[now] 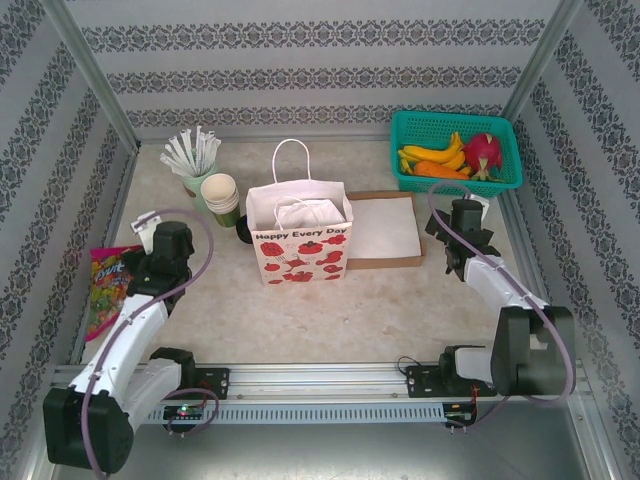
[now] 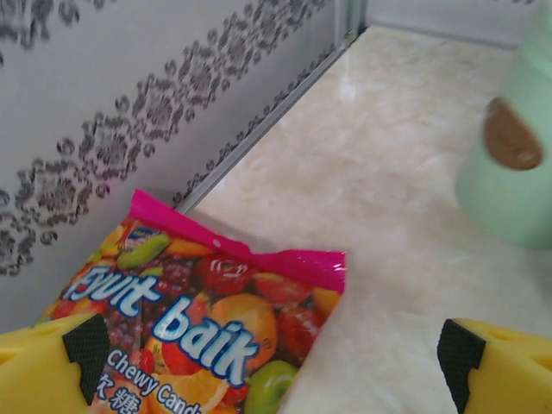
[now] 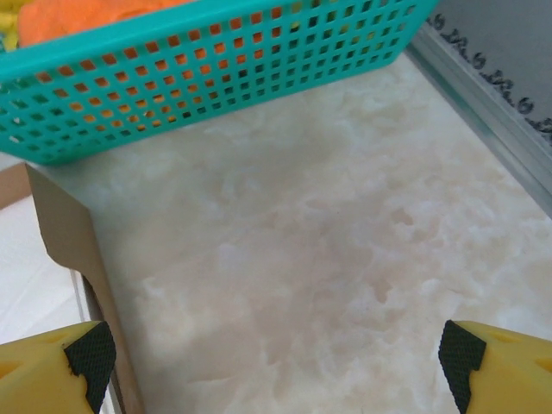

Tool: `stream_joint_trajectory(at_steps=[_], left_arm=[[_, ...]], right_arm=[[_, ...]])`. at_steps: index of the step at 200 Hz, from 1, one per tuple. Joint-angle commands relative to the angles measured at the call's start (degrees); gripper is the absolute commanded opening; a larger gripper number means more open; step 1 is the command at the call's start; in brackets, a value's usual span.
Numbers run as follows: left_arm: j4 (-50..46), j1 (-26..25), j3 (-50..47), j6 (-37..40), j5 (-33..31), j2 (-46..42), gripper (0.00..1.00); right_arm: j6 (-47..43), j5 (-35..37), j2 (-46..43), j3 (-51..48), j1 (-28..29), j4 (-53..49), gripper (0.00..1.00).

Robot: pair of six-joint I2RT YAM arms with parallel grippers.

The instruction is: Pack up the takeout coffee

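Near, both grippers' yellow fingers gape wide, holding nothing: left gripper (image 2: 276,358) above a glossy candy packet (image 2: 198,319), right gripper (image 3: 276,358) above the marbled tabletop (image 3: 302,241). Farther, the takeout coffee (image 1: 243,231), round black lid showing, sits just beside the floral paper bag (image 1: 300,250), at its nine o'clock.

The white-and-black left arm (image 1: 128,335) rises from the lower left of the top view to a black wrist at mid-left. The left gripper (image 1: 148,222) points toward the upper left. In its wrist view, its yellow, black-padded fingers (image 2: 52,366) sit in the 2 bottom corners, spread wide with nothing between them.

The right arm (image 1: 500,285) bends up from the lower right. The right gripper (image 3: 276,354) is equally wide and empty.
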Motion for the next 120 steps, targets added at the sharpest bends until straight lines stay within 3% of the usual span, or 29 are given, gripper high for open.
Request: stream_joint_trajectory(at_steps=[1, 23, 56, 76, 111, 120], left_arm=[[14.8, 4.5, -4.2, 1.8, 5.2, -0.6, 1.0], [22.9, 6.9, -7.2, 4.6, 10.5, 5.1, 1.0], [38.8, 7.4, -9.6, 10.7, 26.7, 16.1, 1.0], [49.4, 7.4, -10.7, 11.6, 32.9, 22.1, 1.0], [57.9, 7.6, -8.7, 13.6, 39.0, 32.5, 0.99], [55.3, 7.3, -7.6, 14.4, 40.6, 32.4, 0.99]], right_arm=[[-5.5, -3.9, 1.8, -1.5, -0.1, 7.4, 0.98], [-8.0, -8.6, 5.0, -2.1, -0.1, 11.2, 0.98], [-10.1, -11.5, 7.4, -2.2, 0.3, 16.2, 0.98], [-11.1, -12.8, 8.4, -2.8, 0.3, 20.3, 0.98], [-16.0, -14.6, 9.6, -2.5, 1.9, 23.1, 0.98], [-16.9, -14.5, 9.8, -2.9, 2.2, 24.7, 0.98]])
